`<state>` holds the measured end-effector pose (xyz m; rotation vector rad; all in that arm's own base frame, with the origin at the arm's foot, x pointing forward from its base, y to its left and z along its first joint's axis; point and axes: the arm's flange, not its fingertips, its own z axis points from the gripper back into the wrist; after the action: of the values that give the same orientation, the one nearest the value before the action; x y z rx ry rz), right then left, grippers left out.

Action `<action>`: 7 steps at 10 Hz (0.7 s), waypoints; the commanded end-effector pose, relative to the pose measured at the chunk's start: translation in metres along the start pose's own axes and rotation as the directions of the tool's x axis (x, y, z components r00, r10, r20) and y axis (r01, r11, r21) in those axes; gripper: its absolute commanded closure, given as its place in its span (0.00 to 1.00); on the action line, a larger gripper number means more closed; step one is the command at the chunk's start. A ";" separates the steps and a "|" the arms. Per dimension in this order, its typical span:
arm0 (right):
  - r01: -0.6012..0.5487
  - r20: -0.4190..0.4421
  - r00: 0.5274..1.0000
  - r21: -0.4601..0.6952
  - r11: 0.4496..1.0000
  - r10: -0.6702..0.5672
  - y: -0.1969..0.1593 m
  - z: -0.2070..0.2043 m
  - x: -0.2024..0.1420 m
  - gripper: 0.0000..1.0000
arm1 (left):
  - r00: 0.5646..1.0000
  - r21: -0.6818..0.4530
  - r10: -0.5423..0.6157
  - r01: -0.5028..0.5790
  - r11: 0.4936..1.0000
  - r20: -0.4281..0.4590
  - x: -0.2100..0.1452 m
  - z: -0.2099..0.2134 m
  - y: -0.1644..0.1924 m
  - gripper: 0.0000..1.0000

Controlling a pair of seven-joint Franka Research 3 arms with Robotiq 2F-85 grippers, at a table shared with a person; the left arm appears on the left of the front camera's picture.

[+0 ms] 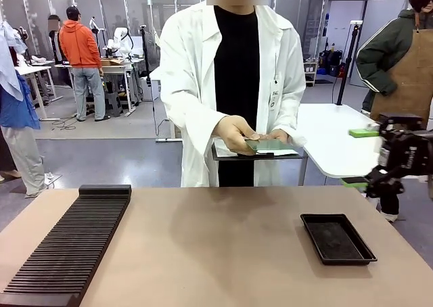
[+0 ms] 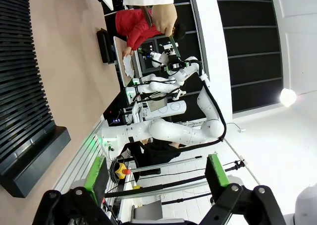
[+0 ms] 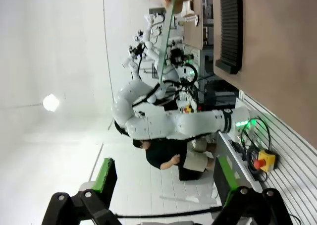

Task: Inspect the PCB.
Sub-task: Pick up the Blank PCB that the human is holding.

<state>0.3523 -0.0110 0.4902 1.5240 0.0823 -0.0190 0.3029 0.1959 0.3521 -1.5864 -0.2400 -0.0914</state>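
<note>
Seen from my remote station: beyond the far edge of the surface (image 1: 223, 246), a person in a white coat holds the PCB (image 1: 270, 145) flat in both hands (image 1: 233, 132). My right gripper (image 1: 360, 157) hangs wide open at far right (green pads well apart), and my left gripper (image 2: 156, 173) gapes equally wide.
</note>
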 end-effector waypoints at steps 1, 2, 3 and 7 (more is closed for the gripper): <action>0.056 0.071 0.996 0.000 0.998 -0.055 0.000 -0.033 0.006 0.00 | 1.000 0.008 0.005 -0.005 1.000 -0.002 0.001 -0.001 -0.005 0.00; 0.065 0.062 0.996 0.003 0.998 -0.065 -0.001 -0.045 0.010 0.00 | 1.000 0.008 0.005 -0.005 1.000 -0.002 0.001 -0.001 -0.005 0.00; 0.066 0.063 0.996 0.007 0.998 -0.067 -0.001 -0.058 0.015 0.00 | 1.000 0.008 0.005 -0.005 1.000 -0.002 0.001 -0.001 -0.005 0.00; 0.075 0.097 0.992 0.022 0.997 -0.077 -0.004 -0.096 0.046 0.00 | 1.000 0.008 0.005 -0.005 1.000 -0.002 0.001 -0.001 -0.005 0.00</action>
<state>0.3816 0.0771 0.4748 1.5261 0.0547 -0.1175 0.3029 0.1959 0.3523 -1.5862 -0.2402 -0.0918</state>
